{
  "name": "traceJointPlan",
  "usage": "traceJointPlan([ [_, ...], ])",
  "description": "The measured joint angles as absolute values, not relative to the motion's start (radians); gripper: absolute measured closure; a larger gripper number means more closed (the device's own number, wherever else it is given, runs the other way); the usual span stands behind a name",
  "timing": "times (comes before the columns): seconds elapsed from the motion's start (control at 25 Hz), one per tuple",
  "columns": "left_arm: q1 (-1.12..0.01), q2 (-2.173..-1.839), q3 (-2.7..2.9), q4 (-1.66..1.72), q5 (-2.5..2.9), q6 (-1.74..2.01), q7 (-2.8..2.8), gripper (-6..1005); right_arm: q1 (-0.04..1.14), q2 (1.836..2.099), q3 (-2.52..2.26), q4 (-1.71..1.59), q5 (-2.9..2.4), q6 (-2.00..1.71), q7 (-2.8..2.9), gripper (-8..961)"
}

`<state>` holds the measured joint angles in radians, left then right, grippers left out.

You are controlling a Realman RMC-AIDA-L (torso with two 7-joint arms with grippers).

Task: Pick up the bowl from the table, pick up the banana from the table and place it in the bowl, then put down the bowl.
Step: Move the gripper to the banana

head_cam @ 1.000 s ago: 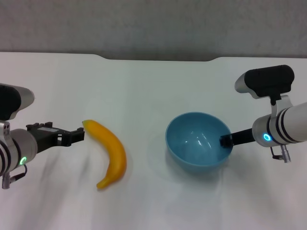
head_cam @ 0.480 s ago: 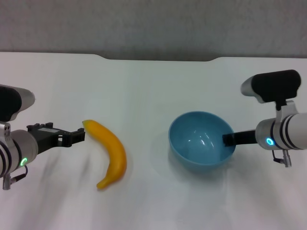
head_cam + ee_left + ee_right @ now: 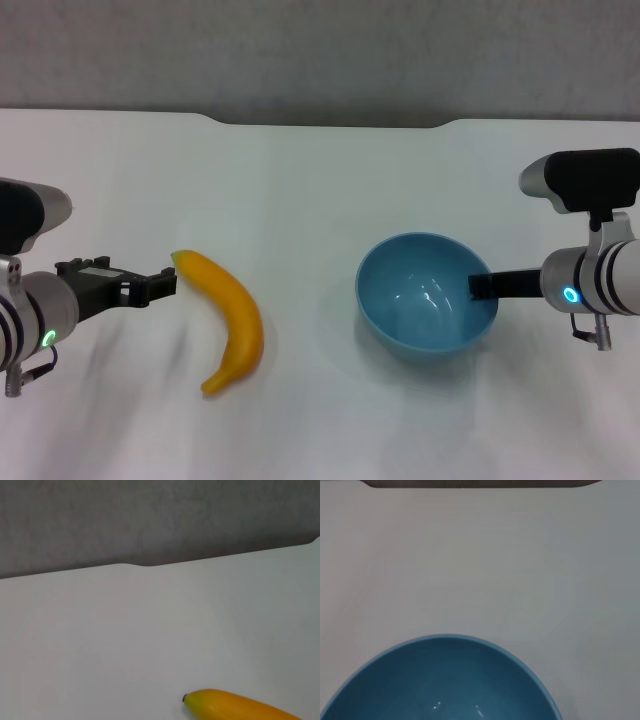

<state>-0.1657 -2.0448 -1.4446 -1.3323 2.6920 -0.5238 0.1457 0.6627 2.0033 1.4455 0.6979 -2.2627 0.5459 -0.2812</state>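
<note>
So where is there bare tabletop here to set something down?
The table is bare between the banana and the bowl, and along the far side up to the notch. It is tight at the left gripper beside the banana's end, and where the right gripper holds the bowl's rim.

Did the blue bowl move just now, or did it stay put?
Yes. The bowl, held at its rim by the right gripper, has slid toward the robot's right, farther from the banana, which has stayed put.

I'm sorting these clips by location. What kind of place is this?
Probably a robot lab bench, not a kitchen: a bare white table against a plain grey wall, holding only a banana and a bowl.
</note>
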Motion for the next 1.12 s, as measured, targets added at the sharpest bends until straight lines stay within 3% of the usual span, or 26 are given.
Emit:
traceJointPlan([
  [0.72,-0.169,-2.044,-1.379,-1.316,2.659,-0.501,0.063,93,0.590,2.001,1.463,0.890,-2.281,0.547,-0.281,919],
  [1.12,-0.236,-2.045,-1.324,-1.268,2.506,-0.479,0.058,92,0.530,2.004,1.489,0.948,-2.331,0.554,-0.278,919],
])
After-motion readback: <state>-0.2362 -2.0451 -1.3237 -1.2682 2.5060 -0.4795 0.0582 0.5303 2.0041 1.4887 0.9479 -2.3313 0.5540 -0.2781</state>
